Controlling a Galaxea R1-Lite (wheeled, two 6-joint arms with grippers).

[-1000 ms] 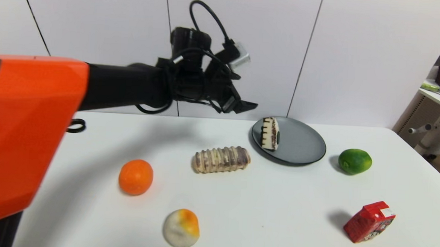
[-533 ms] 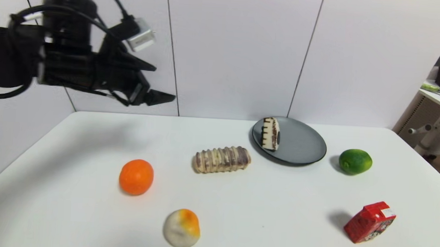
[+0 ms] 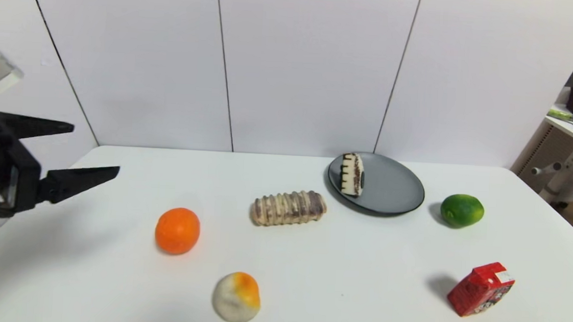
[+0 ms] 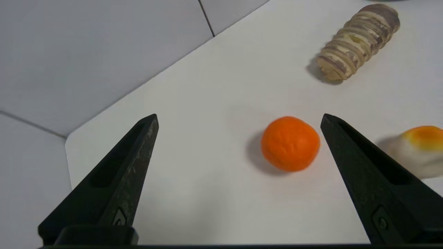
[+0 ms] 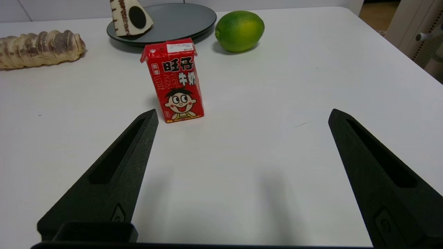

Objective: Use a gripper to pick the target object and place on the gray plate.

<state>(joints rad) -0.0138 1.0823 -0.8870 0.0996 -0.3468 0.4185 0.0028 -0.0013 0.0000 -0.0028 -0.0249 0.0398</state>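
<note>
The cake slice [image 3: 352, 174], cream with a dark chocolate top, lies on its side on the left part of the gray plate [image 3: 393, 188] at the back of the white table. Both also show in the right wrist view, the slice [image 5: 130, 17] on the plate [image 5: 180, 19]. My left gripper [image 3: 93, 151] is open and empty at the far left, above the table's left edge, far from the plate; in the left wrist view [image 4: 238, 117] its fingers frame the orange on the table. My right gripper [image 5: 242, 116] is open and empty, low over the table's front right.
A striped bread roll [image 3: 288, 207] lies left of the plate, an orange [image 3: 177, 230] and a white-orange bun [image 3: 236, 297] at the front left, a lime [image 3: 462, 210] right of the plate, and a red milk carton [image 3: 481, 289] at the front right. Shelving stands at the far right.
My left arm has drawn back from beside the plate to the far left and lower, with the gripper open and empty. The cake slice stays on the plate.
</note>
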